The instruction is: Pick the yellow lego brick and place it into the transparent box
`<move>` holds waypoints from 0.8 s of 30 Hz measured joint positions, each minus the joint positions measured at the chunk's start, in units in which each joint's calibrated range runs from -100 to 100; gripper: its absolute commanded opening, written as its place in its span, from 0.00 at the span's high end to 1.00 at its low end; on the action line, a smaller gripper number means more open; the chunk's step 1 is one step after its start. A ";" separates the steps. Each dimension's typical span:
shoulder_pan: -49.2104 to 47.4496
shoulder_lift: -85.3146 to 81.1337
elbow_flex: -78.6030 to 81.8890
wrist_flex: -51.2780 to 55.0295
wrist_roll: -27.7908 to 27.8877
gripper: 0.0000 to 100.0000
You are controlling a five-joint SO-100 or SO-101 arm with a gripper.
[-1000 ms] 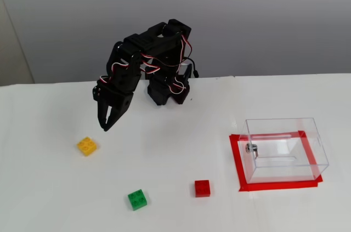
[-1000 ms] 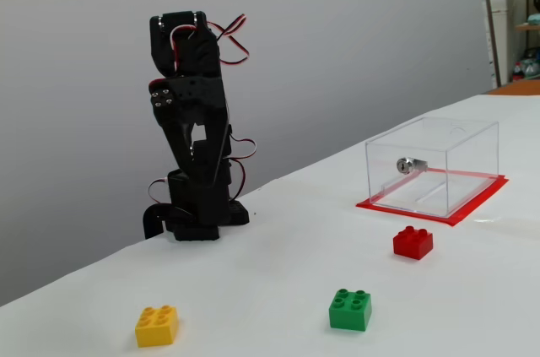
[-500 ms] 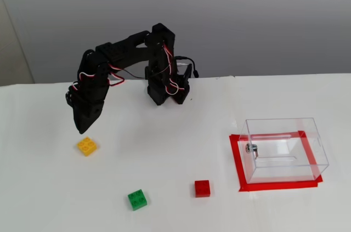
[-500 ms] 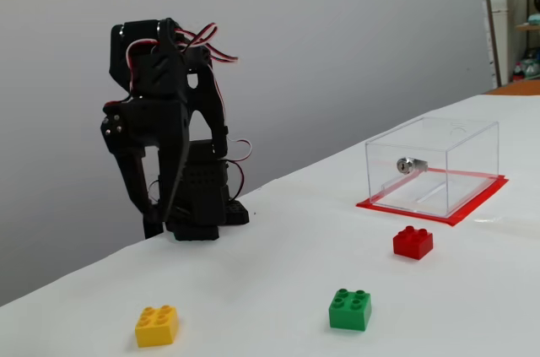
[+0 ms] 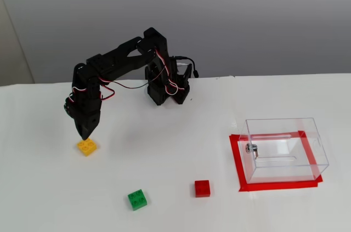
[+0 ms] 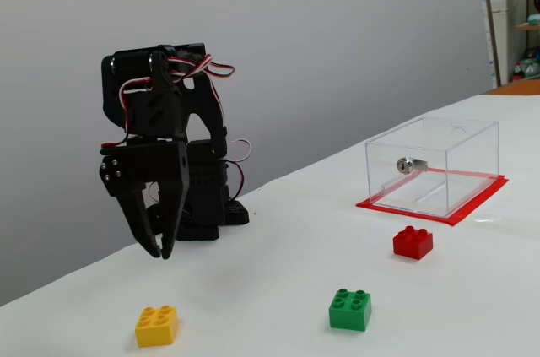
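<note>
The hand [image 6: 157, 253] hangs point-down at the end of the black arm [image 5: 118, 62], its two fingers [image 6: 139, 222] slightly parted with a narrow gap between the tips and nothing held between them. It hovers above the bench [image 5: 175, 133], clear of the surface, with the yellow lego brick [image 5: 87, 146] lying flat just below and in front of the tips; in a fixed view from the higher camera the hand [image 5: 85, 135] appears almost over the brick's rear edge, while the lower view shows the same brick [image 6: 157, 325] well beneath the fingertips, studs up and untouched. Farther along the bench sits a green brick [image 5: 137, 199], and beyond it a red brick [image 5: 202, 188], each apart from the others and from the arm. The transparent box [image 5: 285, 150] stands at the far right in the higher view, on a frame of red tape [image 5: 237, 160], with a small metal fitting [image 6: 405, 164] on one of its walls; it is empty and well apart from the yellow brick. The arm's base [image 5: 167, 92] stands at the back of the bench, before a plain grey wall [image 5: 247, 18].
</note>
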 measured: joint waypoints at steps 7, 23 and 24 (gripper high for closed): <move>0.11 0.00 0.00 0.26 0.10 0.80; 2.78 1.69 -0.09 -6.43 0.05 0.74; 2.67 2.54 -0.09 -6.43 0.10 0.73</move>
